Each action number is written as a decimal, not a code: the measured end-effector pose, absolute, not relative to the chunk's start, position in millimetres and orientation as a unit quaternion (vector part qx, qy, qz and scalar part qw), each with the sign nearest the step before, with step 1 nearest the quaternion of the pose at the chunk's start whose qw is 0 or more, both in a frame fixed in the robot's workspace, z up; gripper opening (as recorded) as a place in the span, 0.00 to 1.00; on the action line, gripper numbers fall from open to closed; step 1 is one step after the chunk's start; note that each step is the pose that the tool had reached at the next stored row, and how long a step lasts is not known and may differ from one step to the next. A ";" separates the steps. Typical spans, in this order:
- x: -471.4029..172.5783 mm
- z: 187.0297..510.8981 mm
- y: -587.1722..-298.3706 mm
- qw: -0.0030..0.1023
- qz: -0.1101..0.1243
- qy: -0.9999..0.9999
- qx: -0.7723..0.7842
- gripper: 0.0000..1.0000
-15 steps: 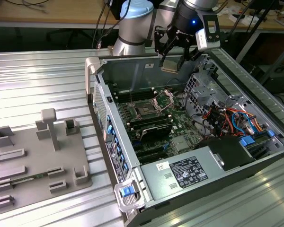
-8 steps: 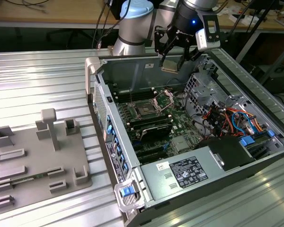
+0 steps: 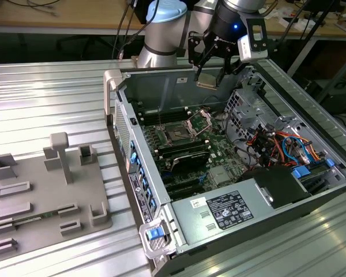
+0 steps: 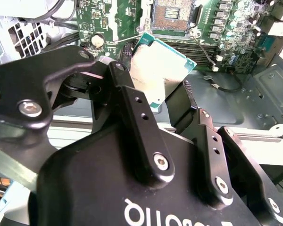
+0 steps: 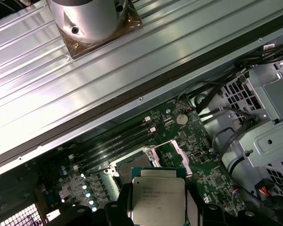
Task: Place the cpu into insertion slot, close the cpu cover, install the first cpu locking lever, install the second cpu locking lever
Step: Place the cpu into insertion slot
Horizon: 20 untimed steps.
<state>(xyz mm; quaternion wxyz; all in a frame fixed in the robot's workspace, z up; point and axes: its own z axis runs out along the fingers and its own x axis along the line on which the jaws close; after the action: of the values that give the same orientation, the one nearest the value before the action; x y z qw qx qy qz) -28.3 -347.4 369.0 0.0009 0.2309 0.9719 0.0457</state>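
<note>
Step in hand: by my reading, carrying the cpu [image 3: 207, 81] to the insertion slot [image 4: 172, 13]; it is not yet seated.
Claw: the claw [image 3: 209, 74] is closed on the cpu, with a finger [image 4: 132, 101] pressed to each of two opposite edges.
Cpu position: in the air over the open computer case [image 3: 161, 86], well above the motherboard [image 5: 198, 146]. Its dull metal top shows in both wrist views [image 4: 155, 70] [image 5: 159, 200].
Slot: the socket lies open on the board. In the second wrist view it sits beyond the chip's far edge, not directly under it.
Cpu cover: the cpu cover [image 3: 200, 119] stands raised on its hinge, so the way down looks free.
Levers: a thin wire lever [image 4: 201, 44] lies just beside the socket. I cannot tell how far back it is swung.
Support: the case rests on a ribbed metal tabletop [image 3: 46, 98].
Doing it well: bring the chip level and its edges square to the socket before descending. Match its orientation marks, which I cannot make out here. Lower it straight with no sideways slide, since socket contacts likely bend easily.
Risk: the fingers reach past the chip's edges and could catch the raised cover or the lever. A tilted release could leave one corner riding high.
</note>
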 end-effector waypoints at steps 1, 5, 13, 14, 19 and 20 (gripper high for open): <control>-28.3 369.0 -347.4 0.001 0.046 0.972 0.232 0.55; -28.3 368.9 -347.4 0.001 0.046 0.970 0.238 0.55; -28.3 368.7 -347.3 0.002 0.046 0.968 0.248 0.55; -28.3 368.7 -347.3 0.002 0.046 0.967 0.250 0.55; -28.5 368.5 -347.3 0.002 0.046 0.965 0.257 0.55; -28.5 368.5 -347.4 0.002 0.046 0.965 0.259 0.55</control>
<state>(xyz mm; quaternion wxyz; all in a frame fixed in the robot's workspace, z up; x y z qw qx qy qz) -28.5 -347.4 368.5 0.0022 0.2589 0.9648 0.0456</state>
